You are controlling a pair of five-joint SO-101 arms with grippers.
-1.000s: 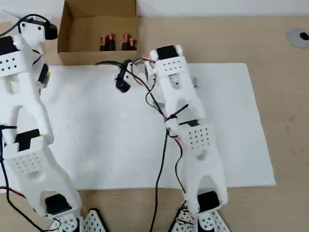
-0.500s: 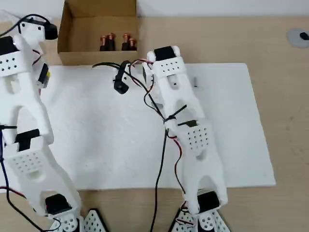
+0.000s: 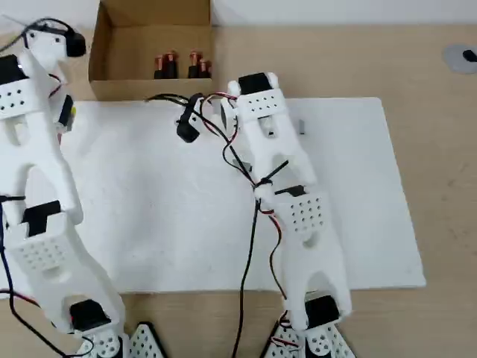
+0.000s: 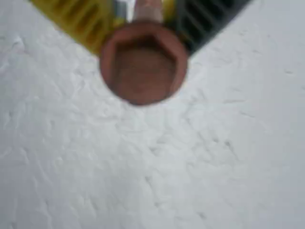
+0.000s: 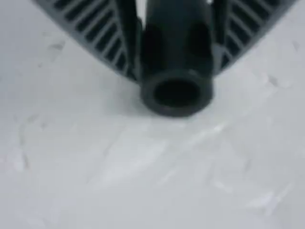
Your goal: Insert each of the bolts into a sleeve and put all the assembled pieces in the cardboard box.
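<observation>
Wooden desk [image 3: 440,164], viewed from above, with a white foam mat [image 3: 149,201] across its centre. The cardboard box [image 3: 141,89] sits at 11 o'clock, just beyond the mat's far edge, open on top. Four assembled pieces [image 3: 179,65], copper heads on black sleeves, stand in a row against its near wall. A grey disc [image 3: 458,56] lies on bare wood at 2 o'clock. The left arm [image 3: 37,171] rises from 7 o'clock along the 9 o'clock edge, its wrist near the box's 9 o'clock wall. The right arm [image 3: 283,164] extends from 6 o'clock toward 12, its wrist over the mat's far edge near the box's 5 o'clock corner; black cables [image 3: 250,246] trail along it. Left wrist view: the left gripper [image 4: 143,12] has its fingers [image 4: 81,19], one yellow and one black, closed on the shank of a copper bolt [image 4: 143,64]; the hexagonal head faces the camera, with foam mat behind. Right wrist view: the right gripper [image 5: 176,28] has its dark ribbed fingers [image 5: 90,24] clamped round a black sleeve [image 5: 176,62], open bore toward the camera; whether its end touches the mat cannot be told.
</observation>
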